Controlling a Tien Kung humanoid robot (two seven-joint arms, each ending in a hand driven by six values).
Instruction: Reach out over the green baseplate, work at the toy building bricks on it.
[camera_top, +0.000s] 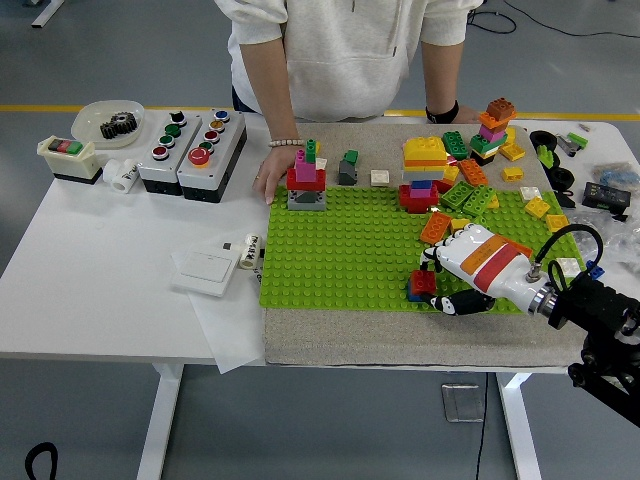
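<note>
My right hand (455, 272) curls around a red brick (423, 281) | brick sits at the baseplate's (345, 250) near right edge | a person's hand (268, 178) rests at its far left corner

Right hand (440, 277) covers part of small red toy brick (422, 282); grip unclear. Person's head cropped at top edge.

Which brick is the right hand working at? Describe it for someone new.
Start at the green baseplate and go to its near right edge. There the right hand meets a red brick on a blue one; no other bricks lie along that edge.
</note>
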